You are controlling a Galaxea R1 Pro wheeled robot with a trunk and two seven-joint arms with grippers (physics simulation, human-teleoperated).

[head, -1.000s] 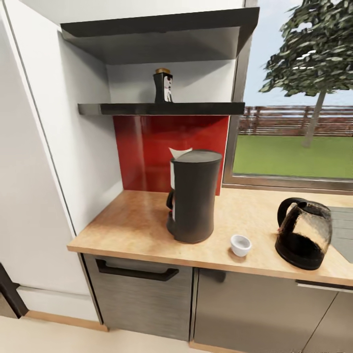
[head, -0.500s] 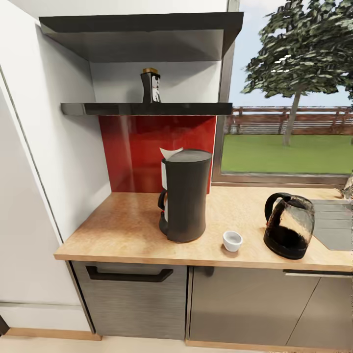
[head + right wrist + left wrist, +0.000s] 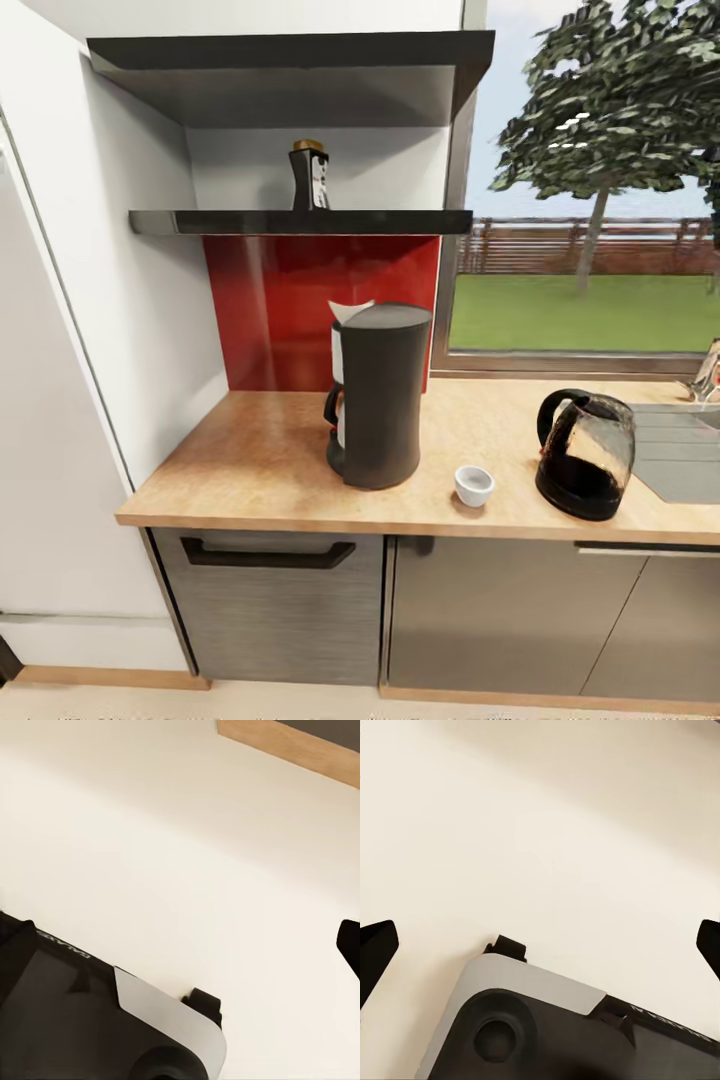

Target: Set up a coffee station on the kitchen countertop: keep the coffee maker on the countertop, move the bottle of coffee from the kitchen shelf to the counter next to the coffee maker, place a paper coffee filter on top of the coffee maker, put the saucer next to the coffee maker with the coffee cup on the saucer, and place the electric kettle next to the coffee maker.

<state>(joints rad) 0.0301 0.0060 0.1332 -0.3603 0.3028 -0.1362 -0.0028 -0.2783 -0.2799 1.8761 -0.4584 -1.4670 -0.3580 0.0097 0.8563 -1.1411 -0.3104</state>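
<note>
A tall black coffee maker (image 3: 380, 395) stands on the wooden countertop (image 3: 260, 460), and a white paper filter (image 3: 349, 309) pokes up behind its lid. The dark coffee bottle (image 3: 309, 177) with a gold cap stands upright on the black shelf (image 3: 300, 222) above. A small white cup (image 3: 474, 485) sits just right of the coffee maker. Farther right stands a glass kettle (image 3: 586, 467) with a black base and handle. My left gripper (image 3: 542, 945) hangs open over pale floor, nothing between its fingertips (image 3: 375, 949). My right gripper (image 3: 180, 937) is also open and empty above the floor.
A white tall cabinet (image 3: 70, 400) borders the counter on the left. A sink (image 3: 680, 450) with a faucet (image 3: 708, 372) lies at the right edge. Below the counter are a drawer with a black handle (image 3: 268, 553) and grey doors. A window fills the back right.
The whole head view has shifted, so the counter things sit further left in the picture than a second ago. Nothing on the counter or shelf has moved itself.
</note>
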